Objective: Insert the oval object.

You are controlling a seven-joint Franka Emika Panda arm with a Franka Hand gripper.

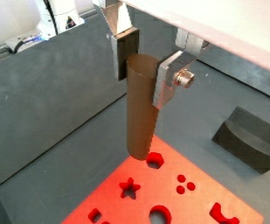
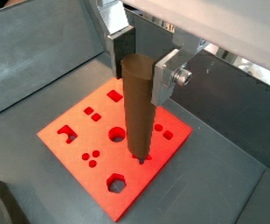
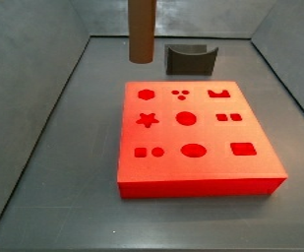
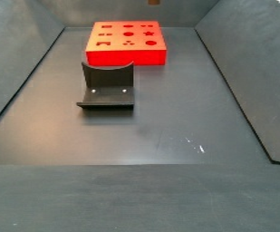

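Observation:
My gripper (image 1: 147, 70) is shut on the oval object (image 1: 140, 114), a long matte brown peg, gripped near its top and hanging upright. Both wrist views show it, here too (image 2: 138, 114), between the silver fingers (image 2: 168, 77). Its lower end hovers above the red block (image 2: 90, 131), near the hexagon hole (image 1: 155, 159) at the block's edge. In a side view only the peg (image 3: 141, 30) shows, above the block's back left corner (image 3: 194, 172); the gripper is out of frame. The oval hole (image 3: 194, 151) lies near the block's front.
The dark grey fixture (image 3: 190, 59) with a curved top stands behind the red block, also seen in a wrist view (image 1: 248, 136) and a side view (image 4: 106, 86). Grey bin walls (image 3: 62, 89) slope up around the floor. The red block (image 4: 128, 41) sits at one end.

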